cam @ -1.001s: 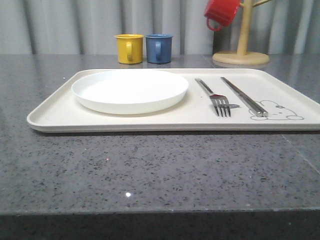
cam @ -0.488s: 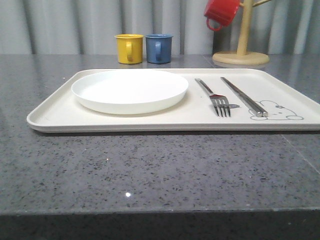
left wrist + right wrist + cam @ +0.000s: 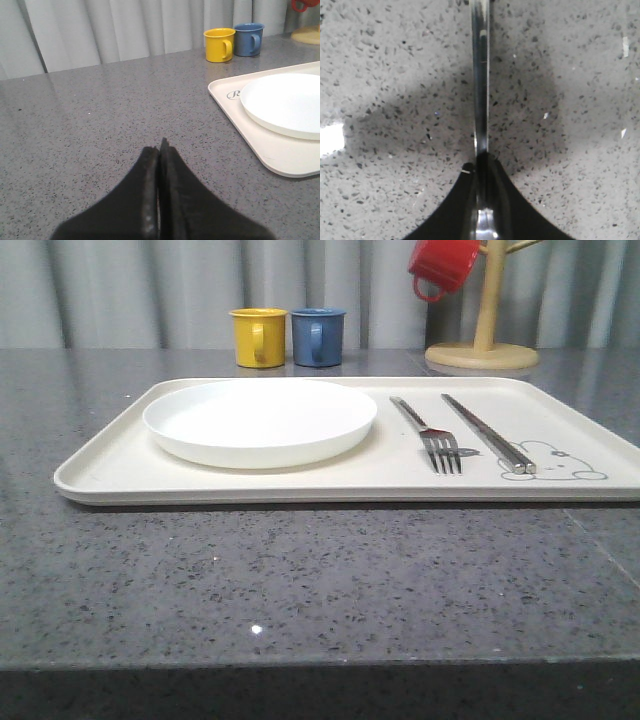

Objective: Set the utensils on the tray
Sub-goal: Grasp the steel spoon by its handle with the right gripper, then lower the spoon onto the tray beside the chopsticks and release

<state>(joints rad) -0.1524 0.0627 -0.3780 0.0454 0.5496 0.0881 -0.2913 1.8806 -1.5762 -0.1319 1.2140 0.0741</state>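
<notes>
The cream tray (image 3: 100,475) lies on the grey stone table. On it rest the round white plate (image 3: 260,420) at the left, a silver fork (image 3: 440,445) and a pair of silver chopsticks (image 3: 490,435) near the rabbit drawing. My left gripper (image 3: 161,145) is shut on nothing, low over bare table beside the tray's (image 3: 250,145) corner and the plate (image 3: 285,102). My right gripper (image 3: 481,159) is shut on a slim silver spoon (image 3: 480,75). Its handle sticks out past the fingertips just above the speckled table, and its far end runs out of the picture.
A yellow mug (image 3: 258,336) and a blue mug (image 3: 318,336) stand behind the tray. A red mug (image 3: 442,265) hangs on a wooden mug tree (image 3: 485,330) at the back right. Grey curtains close off the back, and the table's front edge is near.
</notes>
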